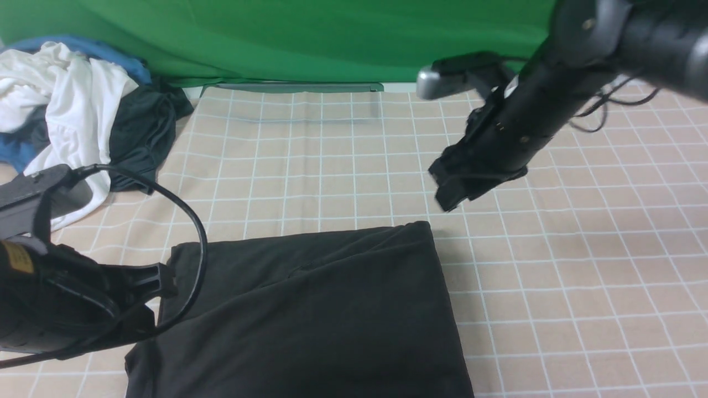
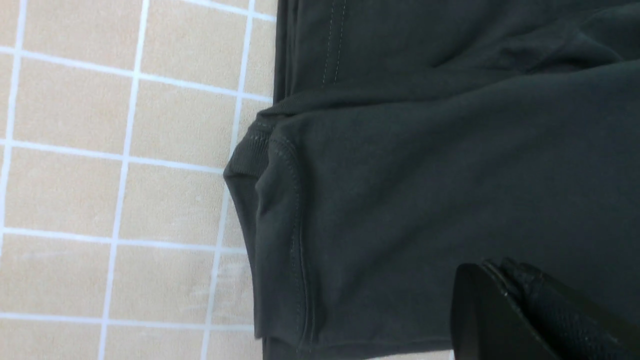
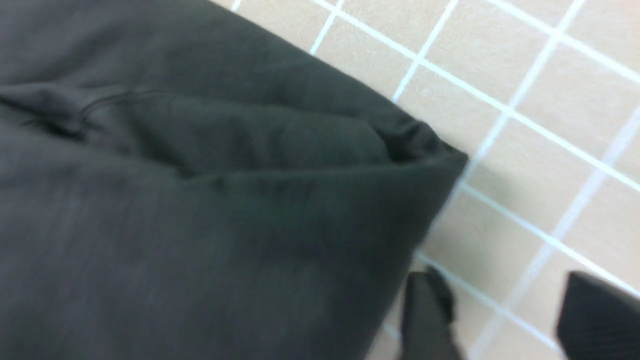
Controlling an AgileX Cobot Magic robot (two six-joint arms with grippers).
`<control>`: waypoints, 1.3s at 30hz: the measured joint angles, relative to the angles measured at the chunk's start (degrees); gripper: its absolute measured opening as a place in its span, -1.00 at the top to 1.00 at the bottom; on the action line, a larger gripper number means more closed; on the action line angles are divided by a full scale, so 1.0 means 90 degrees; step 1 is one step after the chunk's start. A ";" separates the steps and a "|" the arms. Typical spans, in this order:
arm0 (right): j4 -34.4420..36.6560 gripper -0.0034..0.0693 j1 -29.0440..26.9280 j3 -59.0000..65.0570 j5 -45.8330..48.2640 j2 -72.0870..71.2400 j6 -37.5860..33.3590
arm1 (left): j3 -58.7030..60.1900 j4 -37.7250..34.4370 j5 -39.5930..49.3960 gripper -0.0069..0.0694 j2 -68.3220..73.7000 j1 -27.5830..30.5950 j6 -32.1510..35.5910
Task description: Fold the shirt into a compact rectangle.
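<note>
Legible markings: none for you to record. The shirt (image 1: 310, 309) lies with a plain black face up, and no print or neck label shows on it in any view. A yellow tag (image 1: 17, 257) sits on the left arm in the front view, but whatever is printed on it is too small and blurred for you to read.

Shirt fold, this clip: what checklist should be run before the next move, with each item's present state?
1. Shirt folded into a rectangle on the checked cloth: ok, though its near edge is out of frame.
2. Right gripper open and off the fabric: ok.
3. Left gripper shut, over the shirt: ok; it pinches no cloth.
4. Ribbed collar tucked in: not ok, it bulges from the folded edge.
5. Clothes pile apart from the shirt: ok.
</note>
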 joint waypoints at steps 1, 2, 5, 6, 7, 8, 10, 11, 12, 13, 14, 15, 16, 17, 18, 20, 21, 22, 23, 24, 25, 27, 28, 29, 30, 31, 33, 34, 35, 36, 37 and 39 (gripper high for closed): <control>0.0026 -0.44 0.0022 -0.0094 -0.0049 0.0200 0.0000 | 0.0000 -0.0002 0.0019 0.82 -0.0035 0.0000 -0.0017; 0.0048 -0.56 0.0044 -0.0190 -0.0121 0.0416 0.0000 | 0.0000 -0.0002 0.0034 0.82 -0.0059 0.0000 -0.0017; 0.0156 -0.70 0.0095 -0.0362 -0.0188 0.0823 0.0000 | 0.0000 -0.0002 0.0041 0.82 -0.0082 0.0000 -0.0067; 0.0282 -0.70 0.0103 -0.0401 -0.0180 0.0939 -0.0006 | 0.0000 -0.0007 0.0041 0.82 -0.0088 0.0000 -0.0082; 0.0544 -0.66 0.0110 -0.0432 -0.0143 0.1120 -0.0070 | 0.0000 -0.0007 0.0041 0.82 -0.0088 0.0000 -0.0090; 0.0715 -0.62 0.0110 -0.0432 -0.0117 0.1224 -0.0160 | 0.0000 -0.0007 0.0041 0.82 -0.0088 0.0000 -0.0090; 0.1076 -0.46 0.0126 -0.0432 -0.0057 0.1347 -0.0381 | 0.0000 -0.0007 0.0041 0.82 -0.0088 0.0000 -0.0090; 0.1185 -0.27 0.0127 -0.0437 -0.0041 0.1392 -0.0523 | 0.0000 -0.0007 0.0041 0.82 -0.0088 0.0000 -0.0090; 0.1265 -0.01 0.0132 -0.0478 -0.0036 0.1413 -0.0638 | 0.0000 -0.0007 0.0041 0.82 -0.0088 0.0000 -0.0090; 0.1297 0.30 0.0132 -0.0531 -0.0022 0.1418 -0.0676 | 0.0000 -0.0007 0.0041 0.82 -0.0088 0.0000 -0.0090; 0.1295 0.47 0.0117 -0.0608 -0.0016 0.1418 -0.0696 | 0.0000 -0.0007 0.0041 0.82 -0.0088 0.0000 -0.0090; 0.1289 0.58 0.0093 -0.0691 -0.0008 0.1418 -0.0704 | 0.0000 -0.0007 0.0041 0.82 -0.0088 0.0000 -0.0090; 0.1257 0.65 0.0038 -0.0823 0.0015 0.1421 -0.0684 | 0.0000 -0.0007 0.0041 0.82 -0.0088 0.0000 -0.0090; 0.1185 0.67 -0.0054 -0.1009 0.0022 0.1421 -0.0605 | 0.0000 -0.0007 0.0048 0.82 -0.0088 0.0000 -0.0090; 0.1089 0.67 -0.0165 -0.1177 0.0035 0.1421 -0.0540 | 0.0000 -0.0007 0.0057 0.82 -0.0088 0.0000 -0.0090; 0.0931 0.67 -0.0431 -0.1474 0.0038 0.1421 -0.0445 | 0.0000 -0.0007 0.0071 0.82 -0.0088 0.0000 -0.0090; 0.0856 0.67 -0.0608 -0.1610 0.0038 0.1425 -0.0429 | 0.0000 -0.0007 0.0082 0.82 -0.0088 0.0000 -0.0090; 0.0786 0.67 -0.0748 -0.1691 0.0041 0.1425 -0.0429 | 0.0000 -0.0014 0.0082 0.82 -0.0088 0.0000 -0.0090; 0.0739 0.67 -0.0919 -0.1746 0.0041 0.1425 -0.0416 | 0.0000 -0.0014 0.0082 0.82 -0.0088 0.0000 -0.0090; 0.0681 0.67 -0.1070 -0.1782 0.0049 0.1425 -0.0379 | 0.0000 -0.0031 0.0077 0.82 -0.0088 0.0000 -0.0090; 0.0648 0.66 -0.1177 -0.1798 0.0064 0.1425 -0.0323 | 0.0000 -0.0037 0.0052 0.82 -0.0088 0.0000 -0.0090; 0.0563 0.58 -0.1355 -0.1798 0.0091 0.1441 -0.0262 | 0.0000 -0.0053 0.0011 0.82 -0.0088 0.0000 -0.0090; 0.0549 0.50 -0.1392 -0.1798 0.0100 0.1448 -0.0255 | 0.0000 -0.0053 -0.0013 0.82 -0.0088 0.0000 -0.0090; 0.0542 0.36 -0.1423 -0.1798 0.0100 0.1470 -0.0248 | 0.0000 -0.0058 -0.0027 0.82 -0.0088 0.0000 -0.0090; 0.0516 0.17 -0.1438 -0.1805 0.0092 0.1475 -0.0241 | 0.0000 -0.0058 -0.0054 0.82 -0.0088 0.0000 -0.0090; 0.0500 -0.04 -0.1438 -0.1816 0.0099 0.1489 -0.0241 | 0.0000 -0.0058 -0.0074 0.82 -0.0088 0.0000 -0.0090; 0.0488 -0.38 -0.1438 -0.1953 0.0310 0.1495 -0.0262 | 0.0000 -0.0058 -0.0154 0.82 -0.0088 0.0000 -0.0090; 0.0488 -0.48 -0.1438 -0.2089 0.0564 0.1495 -0.0291 | 0.0000 -0.0058 -0.0192 0.82 -0.0088 0.0000 -0.0090; 0.0446 -0.53 -0.1438 -0.2254 0.0819 0.1460 -0.0338 | 0.0000 -0.0058 -0.0254 0.82 -0.0088 0.0000 -0.0090; 0.0294 -0.45 -0.1438 -0.2394 0.0990 0.1373 -0.0338 | 0.0000 -0.0058 -0.0301 0.82 -0.0088 0.0000 -0.0090; 0.0188 -0.35 -0.1438 -0.2487 0.1066 0.1259 -0.0338 | 0.0000 -0.0058 -0.0308 0.82 -0.0088 0.0000 -0.0090; -0.0118 0.14 -0.1438 -0.2630 0.1137 0.0839 -0.0324 | 0.0000 -0.0058 -0.0309 0.82 -0.0088 0.0000 -0.0090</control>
